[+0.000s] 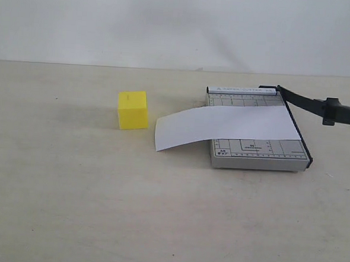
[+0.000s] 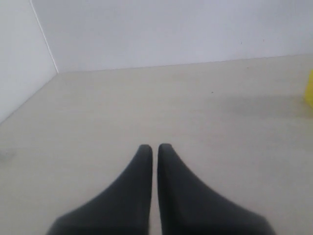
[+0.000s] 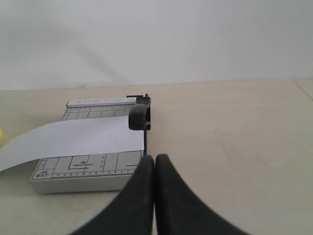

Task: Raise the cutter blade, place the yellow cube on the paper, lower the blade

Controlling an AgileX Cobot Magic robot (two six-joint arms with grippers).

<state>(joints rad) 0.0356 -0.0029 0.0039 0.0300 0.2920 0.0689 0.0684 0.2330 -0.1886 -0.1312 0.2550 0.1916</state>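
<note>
Apparently past the lift already: judge the cutter blade [image 1: 304, 103] as raised, hinged at the far right corner of the grey cutter board [image 1: 262, 155] and angling away from the board's right edge, handle end well off it. Treat the cube as the step in hand.

Find the yellow cube [image 1: 132, 109] resting on the table [image 1: 158, 213] beyond the board's left edge, near but apart from the overhanging end of the paper [image 1: 223, 127]. Note the sheet lying across the board's middle, spilling past that left edge, slightly bowed.

Note both pincers closed and empty: left gripper [image 2: 155, 149] with tips pressed together over bare table, cube only just peeking in at the side of its wrist view; right gripper [image 3: 154, 159] likewise closed, aimed at the board's near right corner.

Open the left pincer wide before approaching. Come down squarely over the cube and clamp on two opposite flat faces. Lift clear, carry across the board's left edge, and set down on the stretch of paper backed by the board, not on the unsupported overhang, likely to sag or slide. Stay off the right edge, probably the blade's path on lowering. Release gently to avoid dragging the sheet.
</note>
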